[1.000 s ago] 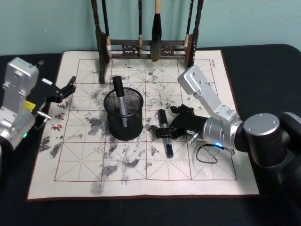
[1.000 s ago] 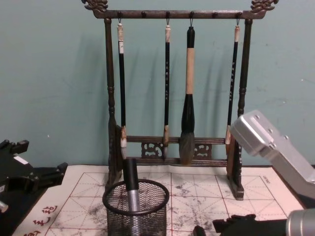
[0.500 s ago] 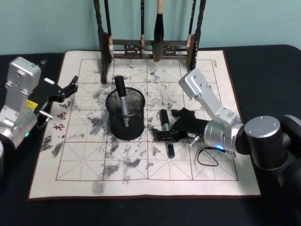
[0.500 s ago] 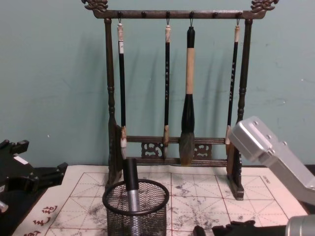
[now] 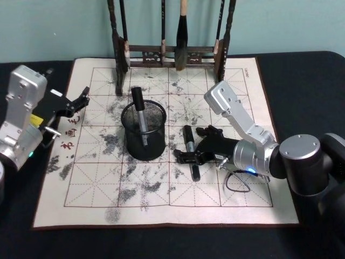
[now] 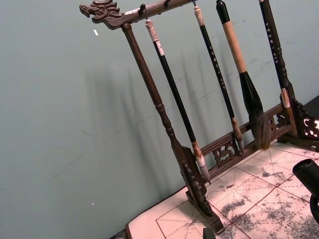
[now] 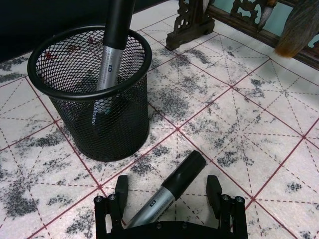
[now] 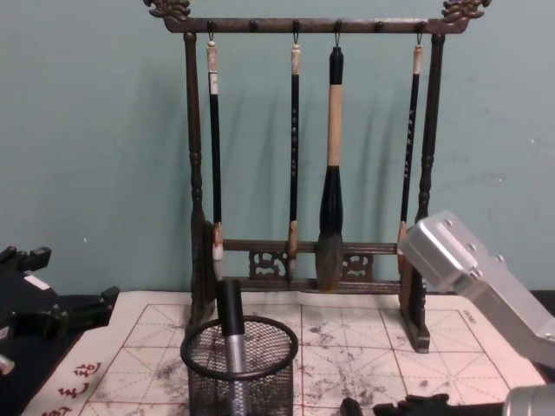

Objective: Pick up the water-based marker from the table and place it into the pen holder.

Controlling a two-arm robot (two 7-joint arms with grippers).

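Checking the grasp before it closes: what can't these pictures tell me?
- Tail end of the marker: right wrist view, hidden under the right gripper.
- Print on its label: same view, too small.
- Whether the gripper touches the mat: head view, too small.

A plain teal wall (image 8: 95, 139) rises just behind the table (image 5: 304, 73), whose top is black. A cream practice mat (image 5: 215, 213) with a red grid (heavily smudged with grey ink) covers most of it. At the mat's far edge stands a dark wooden brush rack (image 8: 194, 173) hung with 4 brushes (image 8: 334, 113), which cast soft shadows on the wall.
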